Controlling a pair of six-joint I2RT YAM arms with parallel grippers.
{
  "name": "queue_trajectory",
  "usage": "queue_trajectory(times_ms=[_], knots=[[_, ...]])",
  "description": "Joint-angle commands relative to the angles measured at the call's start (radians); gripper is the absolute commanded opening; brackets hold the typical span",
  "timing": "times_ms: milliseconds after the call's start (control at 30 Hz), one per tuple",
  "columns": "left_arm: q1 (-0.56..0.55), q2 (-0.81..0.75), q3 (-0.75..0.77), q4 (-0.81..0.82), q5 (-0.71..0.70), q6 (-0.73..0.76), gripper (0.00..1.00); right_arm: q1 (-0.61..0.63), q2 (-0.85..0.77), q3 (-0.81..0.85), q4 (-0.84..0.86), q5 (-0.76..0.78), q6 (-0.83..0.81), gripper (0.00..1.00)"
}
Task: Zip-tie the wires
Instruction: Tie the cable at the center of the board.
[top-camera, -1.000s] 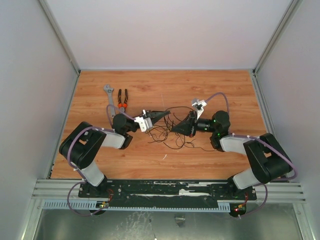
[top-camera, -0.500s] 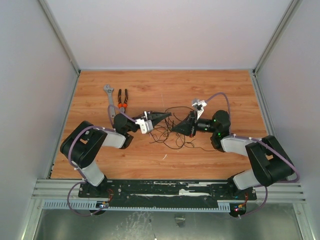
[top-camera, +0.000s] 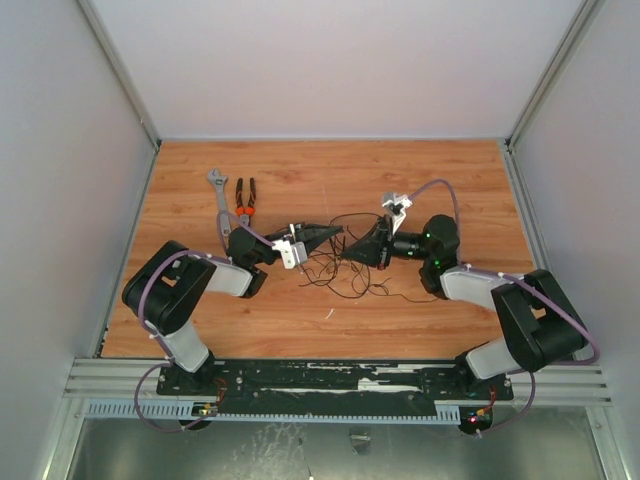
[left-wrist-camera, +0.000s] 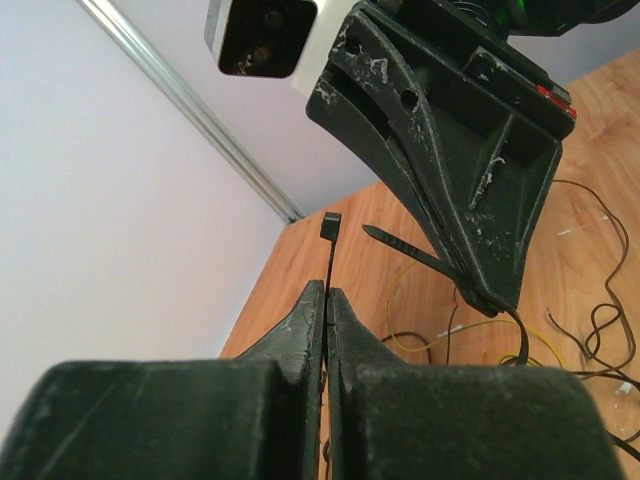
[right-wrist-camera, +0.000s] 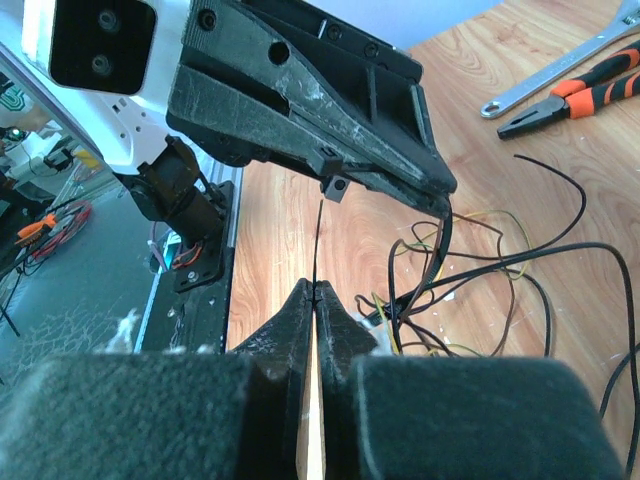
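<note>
Plainly, the biggest worry starts on the table (top-camera: 420, 180) beneath both my hands. The wires (top-camera: 335, 275) sprawl loose there, just below and between my fingertips, and I cannot tell whether the loop hanging under my grip takes in every strand. If I cinch now, I may bundle only a few curls and leave the rest outside. My left gripper (left-wrist-camera: 327, 295) is closed all the way, pinching one end of the zip tie (left-wrist-camera: 329, 255) so that a short length stands straight up past my fingertips. My right gripper (right-wrist-camera: 313, 290) is just as tightly closed on the other end, which rises as a thin line from between its pads. The two hands sit nose to nose and almost touching, so a careless push forward would likely knock finger against finger and twist the strip. The strip is stiff and sprung into a bend, so a slack pinch on either side could let it whip free. The head (left-wrist-camera: 330, 224) sits just above my left fingertips, with the pointed tail (left-wrist-camera: 400, 245) just beside it but not yet in the slot. The opening is tiny, so a slight tilt would probably send the tip sliding past it.
</note>
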Motion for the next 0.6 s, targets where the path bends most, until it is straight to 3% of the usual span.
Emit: queue_trajectory(times_ms=[0, 567], knots=[[-0.010, 0.012, 0.001, 0.325, -0.001, 0.031, 0.00, 0.012, 0.006, 0.045, -0.005, -0.018, 0.001, 0.00], [-0.015, 0.004, -0.005, 0.325, -0.013, 0.043, 0.00, 0.015, 0.029, 0.038, 0.024, -0.019, 0.021, 0.00]])
